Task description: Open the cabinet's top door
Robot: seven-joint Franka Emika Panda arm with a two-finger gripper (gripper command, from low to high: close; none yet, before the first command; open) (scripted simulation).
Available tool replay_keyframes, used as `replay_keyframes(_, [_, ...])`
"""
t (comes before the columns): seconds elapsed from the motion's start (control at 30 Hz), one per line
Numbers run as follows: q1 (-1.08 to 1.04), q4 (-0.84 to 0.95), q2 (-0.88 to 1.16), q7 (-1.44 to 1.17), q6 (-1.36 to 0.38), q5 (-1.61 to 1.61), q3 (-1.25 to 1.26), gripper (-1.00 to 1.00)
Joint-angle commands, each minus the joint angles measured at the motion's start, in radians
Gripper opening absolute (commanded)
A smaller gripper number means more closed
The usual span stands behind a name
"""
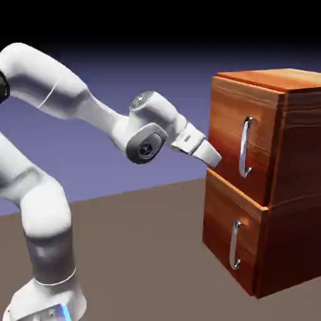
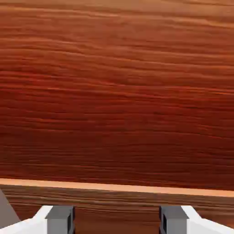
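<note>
Cabinet's Top Door Shut, Its Handle Ungripped

We found the top door point(image 1: 231, 135) in the right half of the exterior view, above the lower panel point(image 1: 231, 229), lying flush on the cabinet point(image 1: 301, 144). Its curved silver handle point(image 1: 244, 147) stood upright, to the right of the panel's middle. We judged the door stiff and boxy, fairly light to swing once started, though the polished metal might prove slippery. The best hold, we thought, was the middle of the bar, with one finger on each side, and a steady pull outward rather than a jerk.

The pincer point(image 1: 214, 162) was near the door's lower left corner, well to the left of the handle. In the hand view its fingertips stood wide apart at the bottom edge, with nothing held between them; wood grain filled most of that picture, and no handle showed. We could not tell whether the tips touched the wood.

Farther out, the white arm point(image 1: 53, 81) reached in from the exterior view's left, above the brown worktop point(image 1: 144, 251).
</note>
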Motion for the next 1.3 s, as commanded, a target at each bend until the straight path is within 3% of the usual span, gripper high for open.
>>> replay_keyframes(0.0, [0.012, 0.004, -0.010, -0.019, -0.002, -0.044, -0.017, 0.00])
replay_keyframes(1.27, [0.470, 0.148, -0.395, -0.742, -0.068, -1.696, -0.677, 0.00])
